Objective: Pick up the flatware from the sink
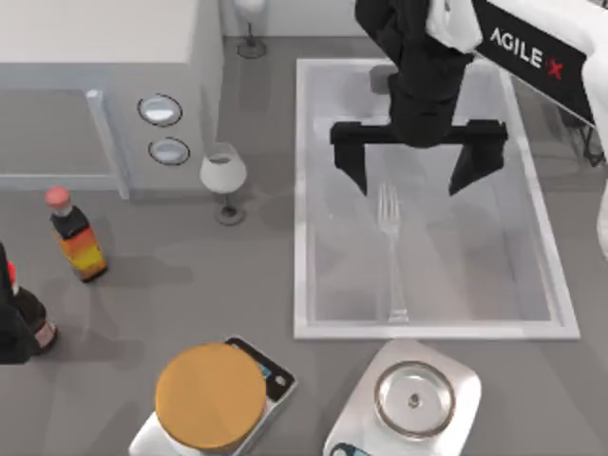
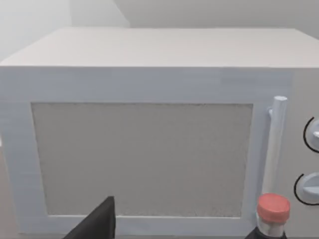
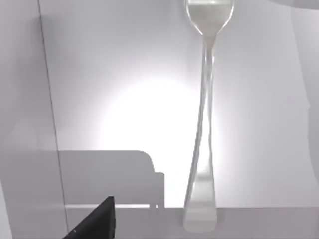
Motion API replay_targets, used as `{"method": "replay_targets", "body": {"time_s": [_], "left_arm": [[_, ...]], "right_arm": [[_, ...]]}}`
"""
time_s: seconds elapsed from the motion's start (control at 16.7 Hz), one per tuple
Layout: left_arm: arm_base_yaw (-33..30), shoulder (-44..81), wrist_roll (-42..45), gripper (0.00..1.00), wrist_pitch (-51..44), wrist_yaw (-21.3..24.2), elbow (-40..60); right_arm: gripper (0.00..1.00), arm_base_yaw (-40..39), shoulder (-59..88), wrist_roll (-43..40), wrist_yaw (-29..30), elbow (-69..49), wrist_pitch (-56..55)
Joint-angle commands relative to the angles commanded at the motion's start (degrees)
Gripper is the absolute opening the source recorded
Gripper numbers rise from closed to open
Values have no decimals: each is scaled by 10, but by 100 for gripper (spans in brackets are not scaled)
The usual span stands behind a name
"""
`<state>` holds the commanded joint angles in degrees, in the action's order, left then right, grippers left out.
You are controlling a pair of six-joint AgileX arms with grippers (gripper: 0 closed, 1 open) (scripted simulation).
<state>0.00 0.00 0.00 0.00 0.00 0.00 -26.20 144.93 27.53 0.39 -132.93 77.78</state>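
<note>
Top view shows the fork point(image 1: 390, 249) lying flat in the sink point(image 1: 302, 190), ungrasped; the right gripper point(image 1: 418, 169) hovers over its tines, jaws wide. Descent, closing and lifting remain.

so from the right wrist cam you're looking straight down at the flatware point(image 3: 202, 149), a silvery fork lying flat on the pale floor of the sink point(image 3: 109, 74). its wide handle end sits around 6 o'clock and the neck runs up to 12 o'clock. there's a bright glare patch just beside the handle, and one dark fingertip point(image 3: 97, 221) pokes in at about 7 o'clock, not touching the fork.
</note>
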Motion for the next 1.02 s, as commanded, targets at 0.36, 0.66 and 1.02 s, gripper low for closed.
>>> {"method": "replay_targets", "body": {"time_s": [0.36,0.66,1.02], "left_arm": [[0,0,0,100,0,0,0],[0,0,0,100,0,0,0],[0,0,0,100,0,0,0]], "right_arm": [[100,3,4,0,0,0,-1],[100,2,36,0,0,59,-92],[100,-1,92,2,1,151,-244]]}}
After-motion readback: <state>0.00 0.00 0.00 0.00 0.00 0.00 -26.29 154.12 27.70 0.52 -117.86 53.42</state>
